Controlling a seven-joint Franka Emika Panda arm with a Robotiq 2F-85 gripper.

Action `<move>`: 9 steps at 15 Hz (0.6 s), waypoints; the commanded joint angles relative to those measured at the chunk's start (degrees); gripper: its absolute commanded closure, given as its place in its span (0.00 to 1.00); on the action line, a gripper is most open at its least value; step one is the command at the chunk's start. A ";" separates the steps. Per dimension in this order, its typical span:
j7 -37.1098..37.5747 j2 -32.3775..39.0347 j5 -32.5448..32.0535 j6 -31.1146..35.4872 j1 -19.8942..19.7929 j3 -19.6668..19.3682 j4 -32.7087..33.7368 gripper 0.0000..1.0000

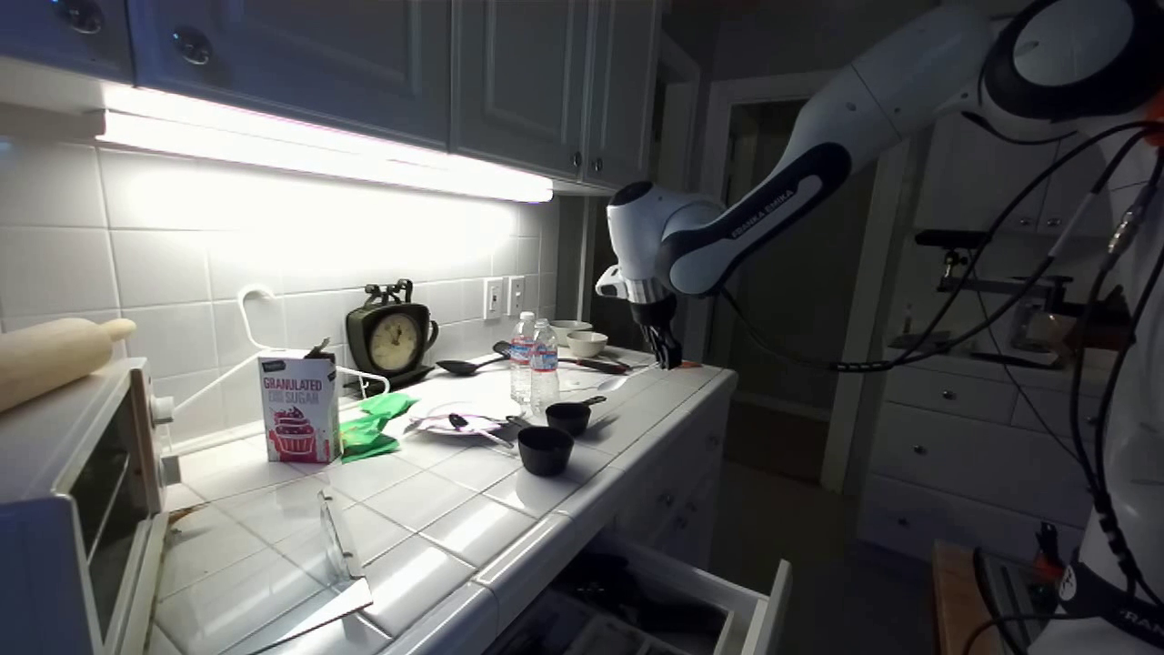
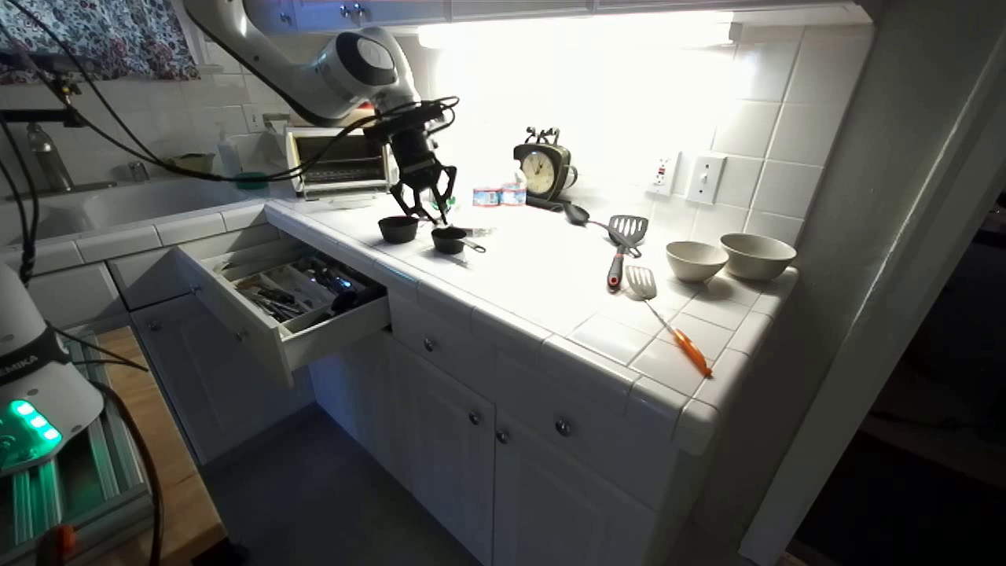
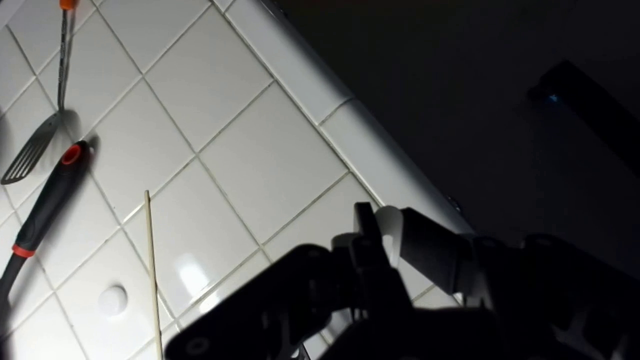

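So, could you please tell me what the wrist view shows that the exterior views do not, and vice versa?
Only in the wrist view can I make out a thin wooden stick and a small white disc. Only the exterior views show, among other things, the clock, the open drawer and two black measuring cups. All share the jaws, the white tiled counter and at least part of the orange-handled spatula.

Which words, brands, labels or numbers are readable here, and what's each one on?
"FRANKA EMIKA": robot arm.
"GRANULATED" and "SUGAR": sugar carton; lettering beside "SUGAR" is blurred.
"EMIKA", cut off: robot base.
"RAN", cut off: same base.
Too small or blurred: the carton's brand, clock dial, bottle labels.
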 commanded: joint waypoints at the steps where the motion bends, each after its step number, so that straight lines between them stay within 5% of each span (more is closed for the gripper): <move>1: -7.79 -0.58 5.25 3.40 -1.26 -0.33 -1.45 0.96; 9: -22.46 0.96 9.74 5.29 -1.57 -1.20 -1.50 0.96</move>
